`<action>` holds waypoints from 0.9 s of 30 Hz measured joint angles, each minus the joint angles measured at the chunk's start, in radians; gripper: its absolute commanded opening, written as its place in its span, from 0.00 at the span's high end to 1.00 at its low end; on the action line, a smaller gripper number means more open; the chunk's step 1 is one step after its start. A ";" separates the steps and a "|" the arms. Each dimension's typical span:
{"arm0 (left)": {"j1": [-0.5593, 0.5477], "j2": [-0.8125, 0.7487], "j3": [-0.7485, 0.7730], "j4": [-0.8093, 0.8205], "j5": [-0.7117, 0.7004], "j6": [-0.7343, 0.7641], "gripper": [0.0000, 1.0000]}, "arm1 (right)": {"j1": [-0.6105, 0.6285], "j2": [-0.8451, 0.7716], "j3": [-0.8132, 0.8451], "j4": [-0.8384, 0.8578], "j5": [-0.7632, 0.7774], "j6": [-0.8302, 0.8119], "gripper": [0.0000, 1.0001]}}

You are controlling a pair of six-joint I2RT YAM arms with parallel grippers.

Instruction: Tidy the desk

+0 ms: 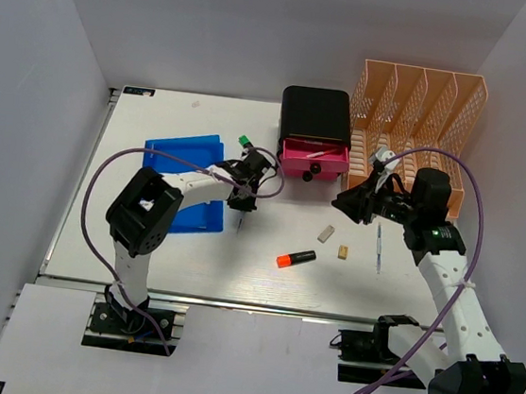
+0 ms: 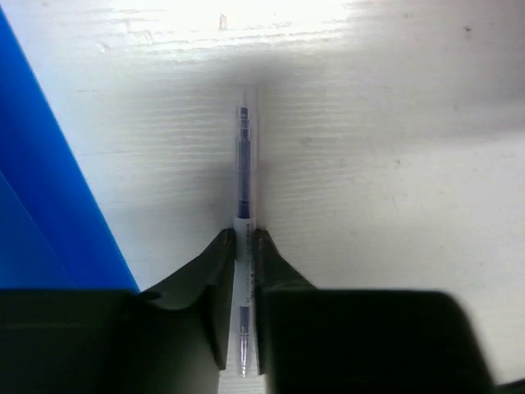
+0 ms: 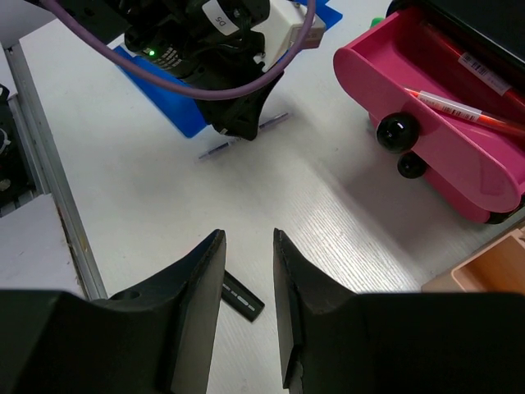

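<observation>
The left arm covers part of the blue folder (image 1: pixel 184 155), so its inner edge is lost from above. The tips of the left fingers (image 2: pixel 217 279) have the lower stretch of a clear-barrelled pen (image 2: pixel 244 164) between them. They press against both of its sides, and the pen points away from the wrist, just beside the folder's edge. The right fingers (image 3: pixel 201 279) stand a narrow way apart with nothing between them, hanging over bare white. A short black object (image 3: pixel 243 297) lies below them, one end cut off behind a finger, and I cannot tell what it is. The white surface (image 1: pixel 143 250) runs under everything, with a metal rail along its near and left sides. At the back sits a black box (image 1: pixel 316 113), closed on top, so its inside is out of sight. A pink drawer (image 1: pixel 313 157) stands pulled out beneath it, and at least one red-tipped pen (image 3: pixel 459 107) lies slantwise in it. The drawer's far end is cut off in the right wrist view. Just right of the box is the peach lattice rack (image 1: pixel 416 105), upright. I cannot make out what its slots hold. Out in the open between the arms lie an orange highlighter (image 1: pixel 295 258), a pale eraser (image 1: pixel 326 233) and a small tan piece (image 1: pixel 342 252), too small to identify. A thin pen (image 1: pixel 378 246) lies near the right arm.
</observation>
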 measured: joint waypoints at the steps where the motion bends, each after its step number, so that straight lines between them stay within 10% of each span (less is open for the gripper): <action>1: 0.001 -0.009 -0.014 0.015 0.013 0.005 0.85 | -0.003 0.000 0.000 0.000 -0.004 0.002 0.64; 3: 0.003 -0.022 -0.033 0.037 0.031 0.009 0.99 | -0.008 -0.002 0.000 0.000 -0.006 0.005 0.64; 15: -0.029 -0.261 -0.095 -0.047 0.107 0.074 1.00 | -0.038 -0.019 -0.013 0.001 -0.029 0.011 0.64; 27: -0.053 -0.453 0.045 0.167 0.216 0.457 1.00 | -0.064 -0.045 -0.014 0.002 -0.034 0.013 0.64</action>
